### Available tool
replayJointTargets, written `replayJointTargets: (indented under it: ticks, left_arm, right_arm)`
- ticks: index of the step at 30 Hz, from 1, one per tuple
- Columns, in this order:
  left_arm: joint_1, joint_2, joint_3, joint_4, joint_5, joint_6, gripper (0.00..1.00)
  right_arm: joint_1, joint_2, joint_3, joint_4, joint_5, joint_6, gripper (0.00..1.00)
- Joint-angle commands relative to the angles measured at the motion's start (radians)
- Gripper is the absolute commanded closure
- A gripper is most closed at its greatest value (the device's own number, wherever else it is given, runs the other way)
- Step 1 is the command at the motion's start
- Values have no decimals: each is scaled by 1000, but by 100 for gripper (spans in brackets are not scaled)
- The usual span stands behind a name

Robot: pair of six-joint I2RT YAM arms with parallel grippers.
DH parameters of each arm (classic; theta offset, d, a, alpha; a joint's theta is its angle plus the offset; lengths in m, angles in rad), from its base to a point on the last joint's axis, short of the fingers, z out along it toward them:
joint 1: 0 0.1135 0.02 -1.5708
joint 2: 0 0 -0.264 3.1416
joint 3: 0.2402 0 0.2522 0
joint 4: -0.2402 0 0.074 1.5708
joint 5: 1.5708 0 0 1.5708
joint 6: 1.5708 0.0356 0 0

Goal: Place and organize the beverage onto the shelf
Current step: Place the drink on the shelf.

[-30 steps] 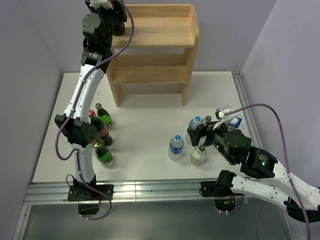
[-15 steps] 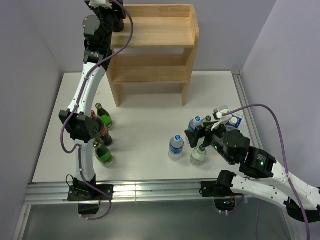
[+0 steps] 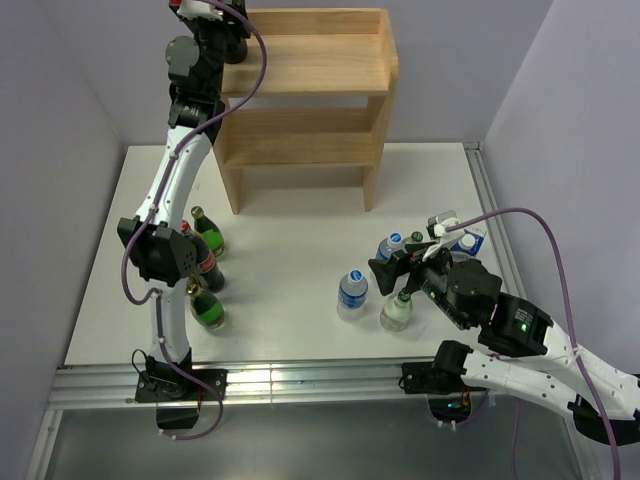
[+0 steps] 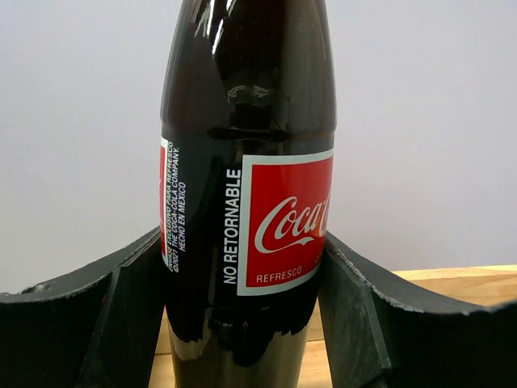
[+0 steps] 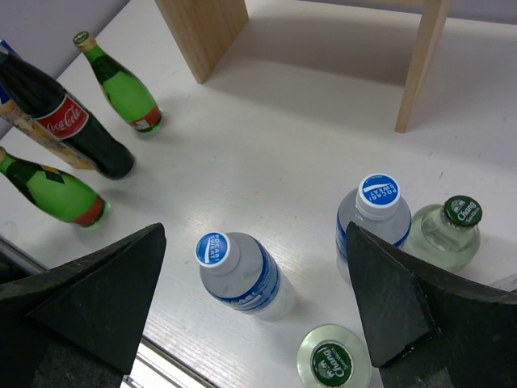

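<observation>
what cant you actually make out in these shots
- cola bottle, cap and base: left wrist view, cut off by the top and bottom edges, so whether it stands on the shelf is unclear.
- same bottle, top view: cut off by the top edge.
- second cola bottle on the table: top view, half covered by that arm's elbow.
- space under the shelf's middle board: top view, hidden by the boards above.

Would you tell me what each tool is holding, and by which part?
Left tool grips the Coca-Cola bottle at its labelled body; right tool holds nothing.
</observation>
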Motion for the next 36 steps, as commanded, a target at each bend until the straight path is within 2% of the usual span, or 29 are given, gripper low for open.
replayJointTargets:
  ticks: [1,5,8,9,12,19,21,26,36]
  left_arm:
    - [15,11,-75,-144,1,-15,84]
    - [15,-16,-112,-135,13,-14,75]
    - [15,-36,-139,-131,31,-14,63]
    - [13,-47,-147,-128,41,-11,56]
    - [10,-62,-173,-123,51,-5,43]
    - [9,-21,-60,-192,67,-3,31]
    - [7,-24,-61,-186,61,-2,25]
    - [7,-36,-92,-166,65,11,17]
    - [6,-66,-113,-161,57,0,10]
  right_arm:
    - [3,-3,-3,42,-3,-7,1]
    - [3,-5,-2,42,-8,-9,1]
    - [3,-8,-2,46,-9,-9,1]
    - [3,-8,-2,45,-11,-9,1]
    - [4,-7,3,43,-11,-7,1]
    - [3,-7,10,40,-15,-14,1]
    - [3,-7,10,40,-14,-14,1]
    - [3,-7,14,37,-12,-18,1]
    - [3,-2,9,46,-14,-24,1]
